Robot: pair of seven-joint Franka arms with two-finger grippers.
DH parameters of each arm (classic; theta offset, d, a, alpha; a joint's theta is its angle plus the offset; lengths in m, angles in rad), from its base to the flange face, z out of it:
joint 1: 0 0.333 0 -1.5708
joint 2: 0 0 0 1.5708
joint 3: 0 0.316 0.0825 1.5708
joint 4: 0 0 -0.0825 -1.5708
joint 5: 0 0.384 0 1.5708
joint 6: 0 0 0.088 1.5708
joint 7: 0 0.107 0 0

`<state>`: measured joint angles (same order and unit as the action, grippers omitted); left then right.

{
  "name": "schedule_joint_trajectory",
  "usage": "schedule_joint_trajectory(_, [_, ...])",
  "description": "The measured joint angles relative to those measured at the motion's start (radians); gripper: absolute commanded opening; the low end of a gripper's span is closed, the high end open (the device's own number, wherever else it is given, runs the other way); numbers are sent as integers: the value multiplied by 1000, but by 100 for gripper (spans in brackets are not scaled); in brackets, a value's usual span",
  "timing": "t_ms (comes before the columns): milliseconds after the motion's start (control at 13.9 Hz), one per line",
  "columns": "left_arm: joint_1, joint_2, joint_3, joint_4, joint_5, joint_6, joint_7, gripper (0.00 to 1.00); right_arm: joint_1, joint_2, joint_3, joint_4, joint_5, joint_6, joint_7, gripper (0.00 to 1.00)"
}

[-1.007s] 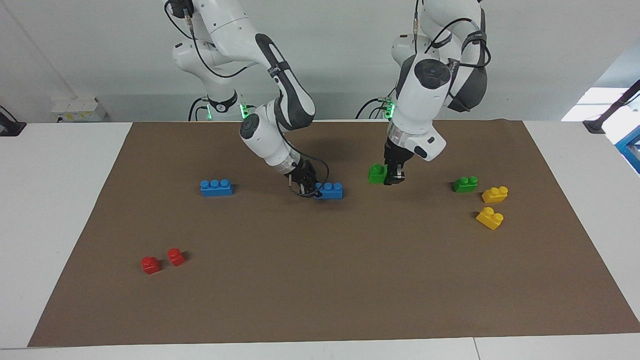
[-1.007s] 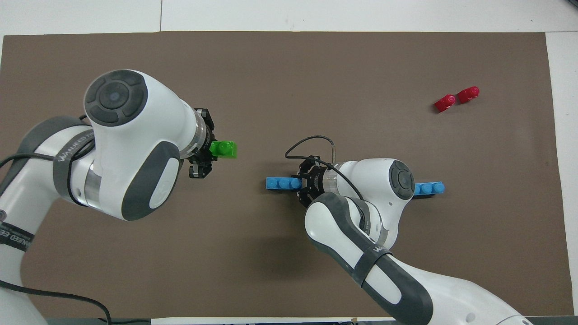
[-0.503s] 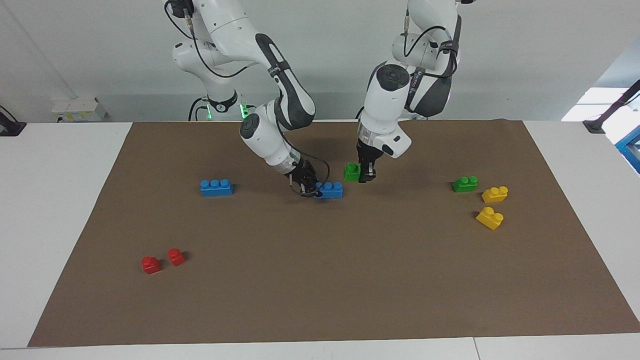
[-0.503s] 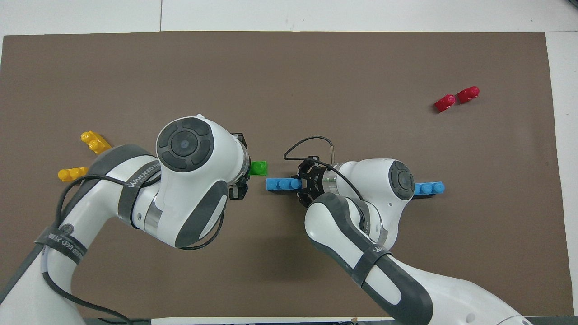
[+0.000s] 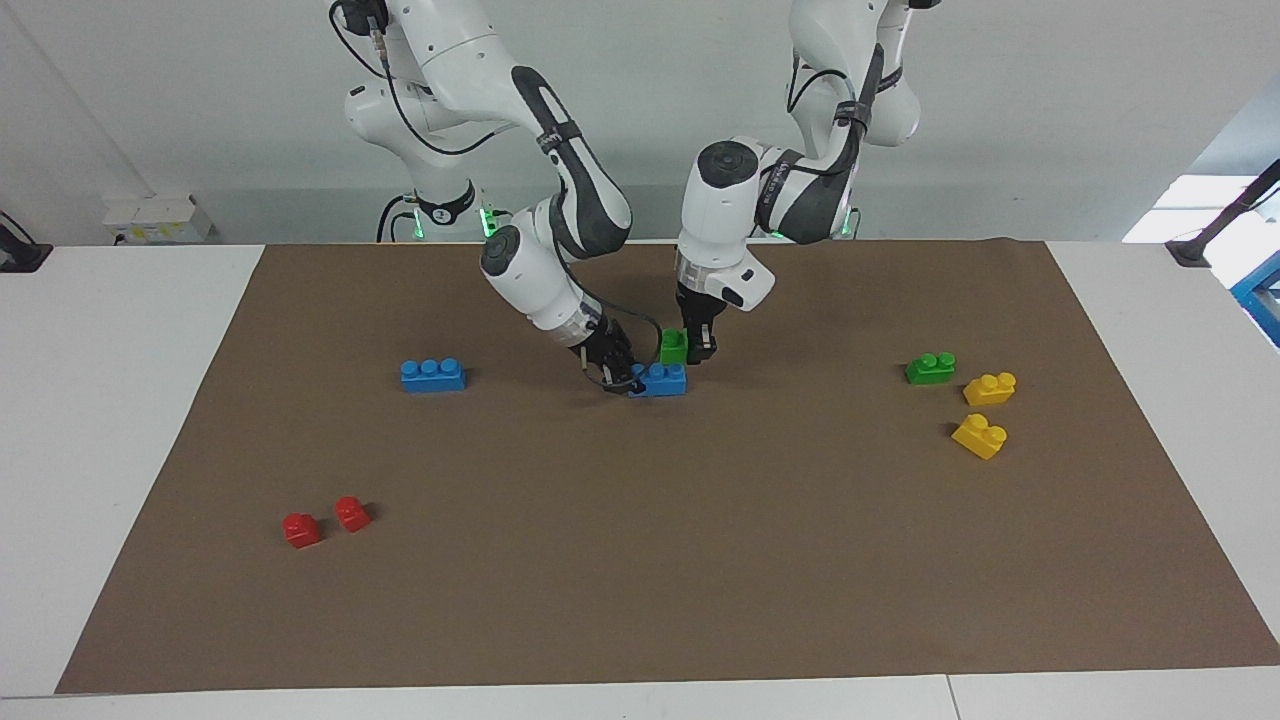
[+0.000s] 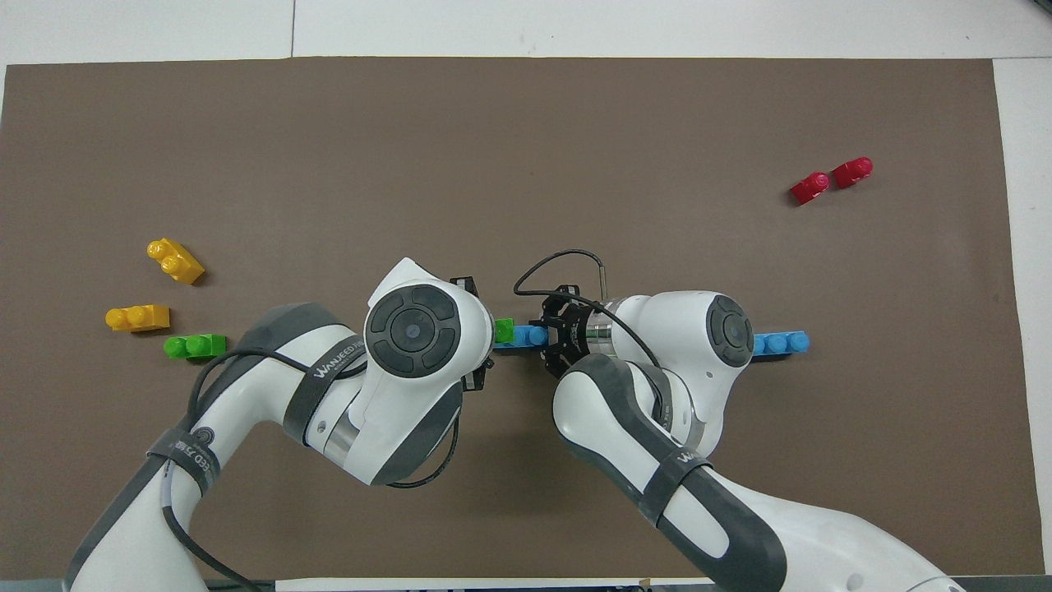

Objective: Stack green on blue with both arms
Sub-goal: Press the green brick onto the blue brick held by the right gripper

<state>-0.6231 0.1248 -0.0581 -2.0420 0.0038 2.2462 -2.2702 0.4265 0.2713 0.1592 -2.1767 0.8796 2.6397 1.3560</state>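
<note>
My right gripper [image 5: 627, 383] is shut on one end of a blue brick [image 5: 662, 381] that rests on the brown mat in the middle of the table. A green brick [image 5: 673, 346] is held by my left gripper [image 5: 689, 350], which is shut on it. It hangs directly over the blue brick's studs, and I cannot tell whether the two touch. In the overhead view the green brick [image 6: 503, 330] shows as a sliver beside the blue brick [image 6: 526, 335], between the two wrists. A second blue brick [image 5: 432, 374] and a second green brick [image 5: 930, 368] lie loose on the mat.
Two yellow bricks [image 5: 990, 388] [image 5: 979, 436] lie by the loose green brick toward the left arm's end. Two red blocks [image 5: 301, 529] [image 5: 351, 513] sit farther from the robots toward the right arm's end. The brown mat [image 5: 640, 580] covers most of the white table.
My left arm has carried the green brick sideways toward the right arm until it is over the held blue brick. The right gripper and its blue brick have stayed put.
</note>
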Motion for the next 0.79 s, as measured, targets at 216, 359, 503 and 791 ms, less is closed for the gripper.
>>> schedule_joint_trajectory(216, [-1,18,0,-8,7,32,-17,0,0,0,0,0,0,1,-5,0])
schedule_joint_trajectory(359, [-2,37,0,-9,7,49,-23,0,1,0,0,0,0,1,-6,0])
schedule_joint_trajectory(503, [-3,45,0,-9,16,57,-27,0,1,0,0,0,0,1,-7,0])
schedule_joint_trajectory(791, [-25,59,1,-11,32,62,-52,0,1,0,0,-1,0,1,-14,0])
